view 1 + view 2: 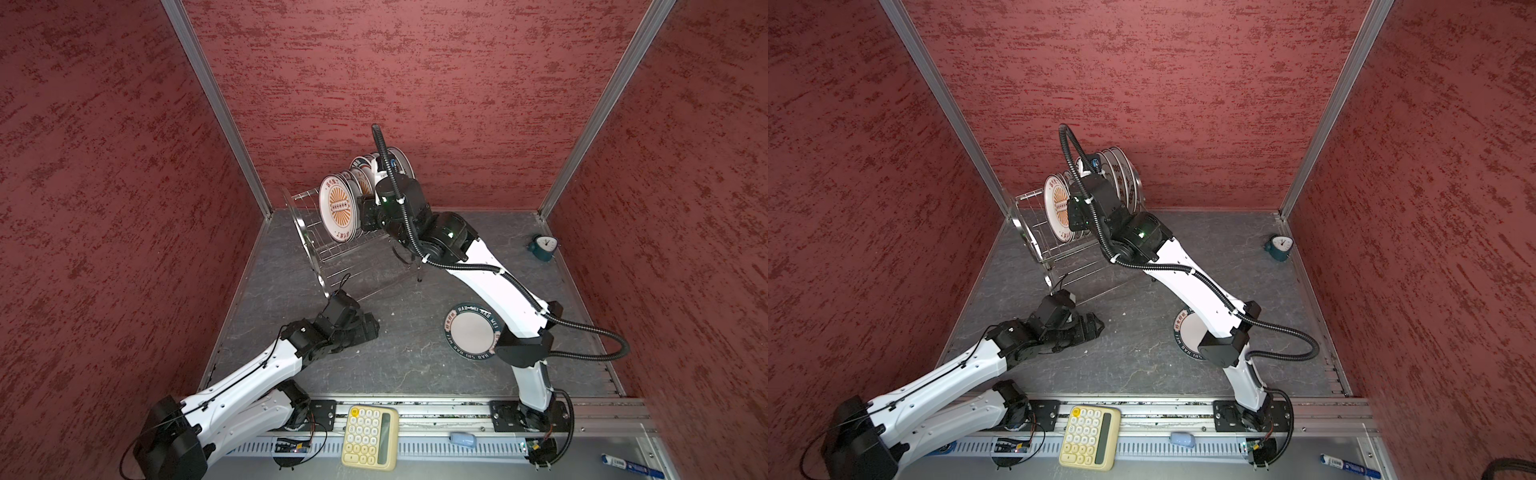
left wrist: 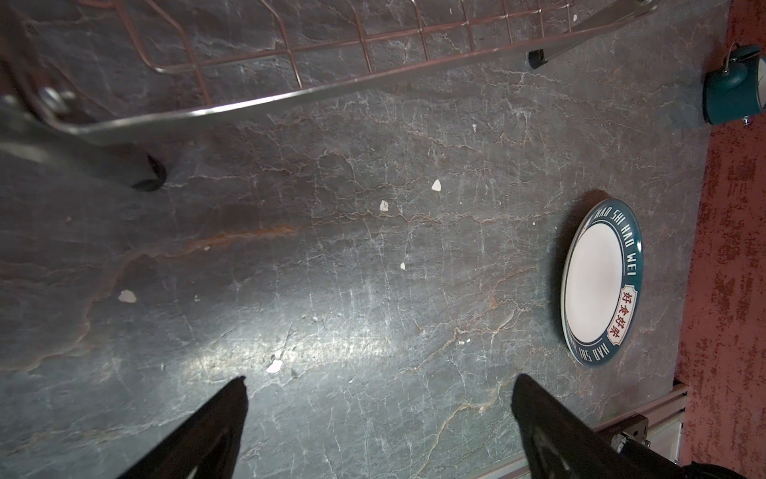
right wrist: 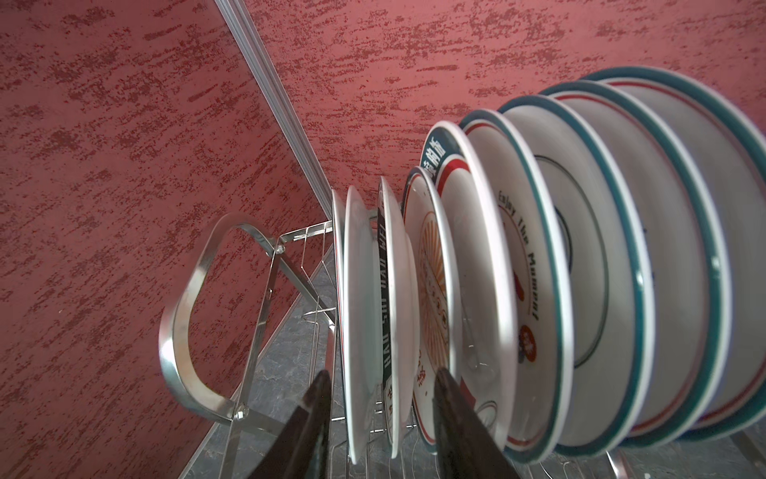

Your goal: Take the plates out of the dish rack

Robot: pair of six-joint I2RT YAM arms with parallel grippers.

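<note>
The dish rack (image 1: 316, 249) (image 1: 1038, 245) stands at the back left of the table. Several plates (image 3: 539, 269) stand on edge in its top shelf; the end one shows an orange sunburst (image 1: 338, 205) (image 1: 1057, 205). My right gripper (image 3: 381, 377) reaches into that row from the front. Its fingers stand apart on either side of the end plates' rims (image 3: 356, 331), with a small gap at the outer finger (image 3: 315, 398). One teal-rimmed plate (image 1: 471, 332) (image 2: 601, 282) lies flat on the table, partly under the right arm. My left gripper (image 2: 379, 381) (image 1: 370, 328) hovers open and empty over bare table near the rack's front foot.
A teal alarm clock (image 1: 542, 247) (image 2: 729, 91) sits at the back right corner. A yellow calculator (image 1: 370, 436), a small blue object (image 1: 461, 439) and a marker (image 1: 625, 463) lie on the front ledge. White crumbs (image 2: 436, 185) dot the table. Red walls enclose three sides.
</note>
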